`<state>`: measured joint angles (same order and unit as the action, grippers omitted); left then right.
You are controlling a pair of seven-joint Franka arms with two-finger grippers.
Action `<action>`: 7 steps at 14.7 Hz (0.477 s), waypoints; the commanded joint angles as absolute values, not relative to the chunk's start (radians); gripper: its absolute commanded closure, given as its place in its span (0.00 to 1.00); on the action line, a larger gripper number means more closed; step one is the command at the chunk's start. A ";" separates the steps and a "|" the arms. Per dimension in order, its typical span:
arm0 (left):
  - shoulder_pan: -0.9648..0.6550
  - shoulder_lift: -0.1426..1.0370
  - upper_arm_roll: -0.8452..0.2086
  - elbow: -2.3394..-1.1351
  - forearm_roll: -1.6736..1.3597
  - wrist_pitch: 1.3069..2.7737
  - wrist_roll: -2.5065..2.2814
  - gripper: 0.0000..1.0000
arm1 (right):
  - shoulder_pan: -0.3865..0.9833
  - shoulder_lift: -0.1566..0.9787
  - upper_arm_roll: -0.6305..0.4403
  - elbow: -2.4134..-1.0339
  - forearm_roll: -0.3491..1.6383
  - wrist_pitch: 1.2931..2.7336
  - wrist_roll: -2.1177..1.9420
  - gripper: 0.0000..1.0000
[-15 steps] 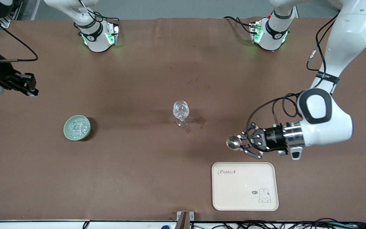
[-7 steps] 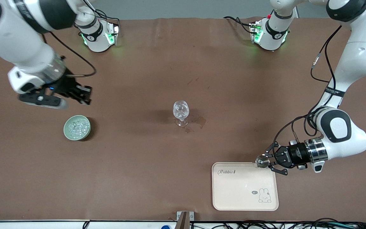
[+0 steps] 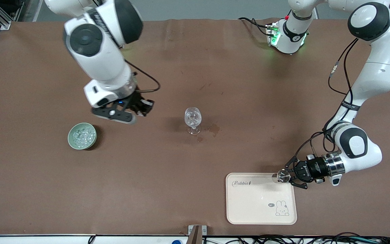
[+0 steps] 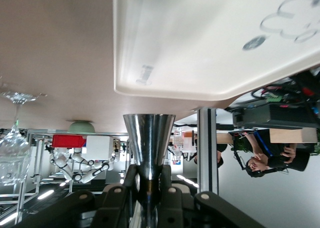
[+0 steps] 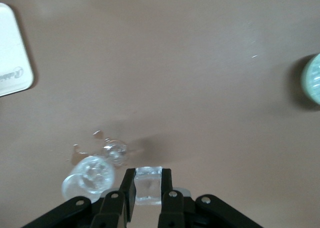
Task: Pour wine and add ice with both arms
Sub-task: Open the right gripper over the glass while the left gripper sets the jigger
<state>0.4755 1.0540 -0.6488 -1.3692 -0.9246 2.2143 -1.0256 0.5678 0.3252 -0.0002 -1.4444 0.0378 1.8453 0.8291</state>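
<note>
Ice (image 3: 82, 136) lies heaped in the green bowl (image 3: 72, 142) toward my right arm's end of the table, and my right gripper (image 3: 143, 109) hangs over the bare brown table (image 3: 168, 67) between that bowl and the stemmed glass (image 3: 192, 119), its fingers (image 5: 169, 193) pinched on one clear ice cube (image 5: 148, 185). At my left arm's end, my left gripper (image 3: 285, 177) is low over the edge of the cream tray (image 3: 249, 213), clamped around a small steel cup (image 4: 148, 143) that points toward the tray.

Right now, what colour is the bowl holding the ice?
Pale green; the bowl shows best in the front view.
</note>
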 commanded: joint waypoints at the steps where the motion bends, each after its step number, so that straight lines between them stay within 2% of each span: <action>1: 0.463 1.106 -0.634 -1.321 -0.982 2.227 -0.960 0.99 | 0.636 0.394 -0.012 -1.411 0.043 1.909 0.919 1.00; 4: 0.454 1.115 -0.634 -1.319 -0.983 2.302 -0.940 0.99 | 0.693 0.454 -0.012 -1.398 0.041 1.963 0.986 1.00; 7: 0.449 1.163 -0.635 -1.286 -0.985 2.312 -0.937 0.99 | 0.744 0.511 -0.012 -1.374 0.041 1.963 1.022 1.00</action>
<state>0.4638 1.1198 -0.6329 -1.3375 -0.9606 2.3046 -0.9528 0.7104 0.4660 -0.0010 -1.4195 0.0378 1.9715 0.9837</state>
